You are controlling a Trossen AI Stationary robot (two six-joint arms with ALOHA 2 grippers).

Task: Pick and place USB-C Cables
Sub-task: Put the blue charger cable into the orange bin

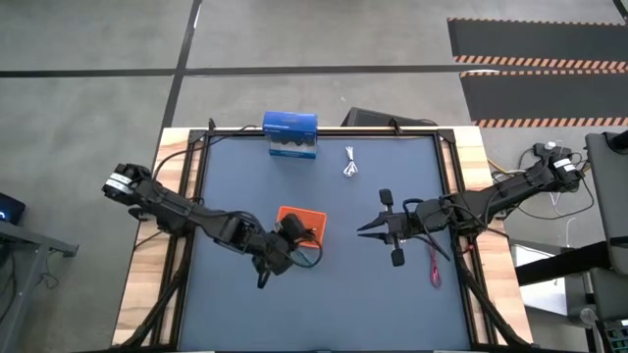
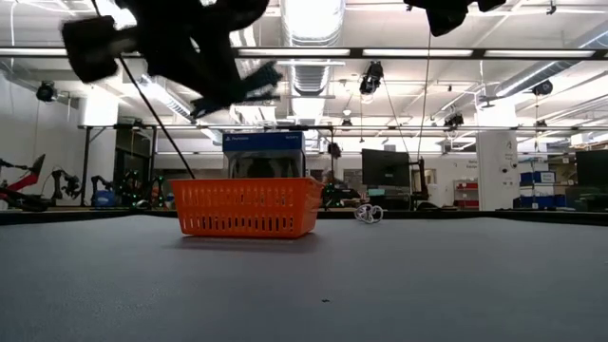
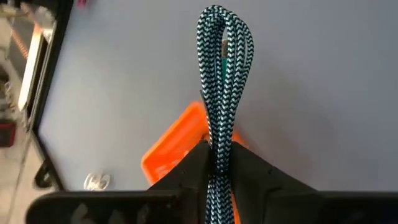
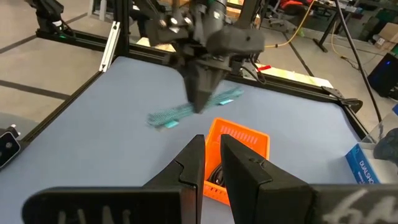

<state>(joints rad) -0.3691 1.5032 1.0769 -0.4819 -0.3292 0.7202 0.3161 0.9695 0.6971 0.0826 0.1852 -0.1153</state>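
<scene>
My left gripper [image 1: 292, 243] hangs over the near side of the orange tray [image 1: 303, 224], shut on the teal-green cable [image 3: 221, 81]. The right wrist view shows that gripper [image 4: 199, 107] pointing down with the cable [image 4: 186, 112] sticking out on both sides, above the table. My right gripper [image 1: 363, 229] waits to the right of the tray, open by a narrow gap and touching nothing. The white cable [image 1: 350, 165] lies on the mat toward the far edge. The red cable [image 1: 433, 267] lies near the right edge. A dark loop [image 4: 214, 176] shows inside the tray; I cannot tell whether it is the black cable. My left gripper pinches the teal-green bundle near its middle [image 3: 217, 158] between its two fingers, coming from above and pointing down. The fingers lie across the bundle. It is lifted clear of the table and roughly level, with one looped end [image 3: 224, 25] reaching out past the fingertips.
A blue box [image 1: 290, 134] stands at the far edge, behind the tray [image 2: 247, 207] in the low view. The dark mat has a raised black frame along its sides. Open mat lies between the tray and my right gripper and along the near edge.
</scene>
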